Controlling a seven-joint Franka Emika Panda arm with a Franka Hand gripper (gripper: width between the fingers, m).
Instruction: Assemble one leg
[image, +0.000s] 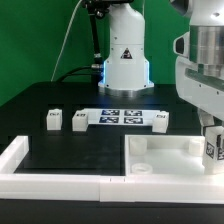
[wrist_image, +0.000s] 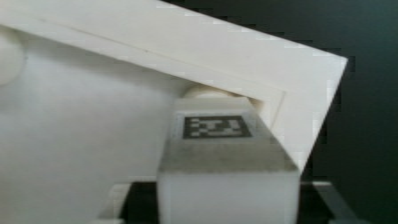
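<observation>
The gripper (image: 212, 147) hangs at the exterior view's right, its jaws clamped on one leg (wrist_image: 221, 155), a white peg with a black-and-white marker. The wrist view shows that leg upright over a corner of the white square panel (image: 160, 158), just by a round corner socket (wrist_image: 217, 92). Three more legs (image: 78, 120) stand on the black table (image: 60, 150) beside the marker board (image: 122, 116). A white rail (image: 50, 182) borders the table's near edge.
</observation>
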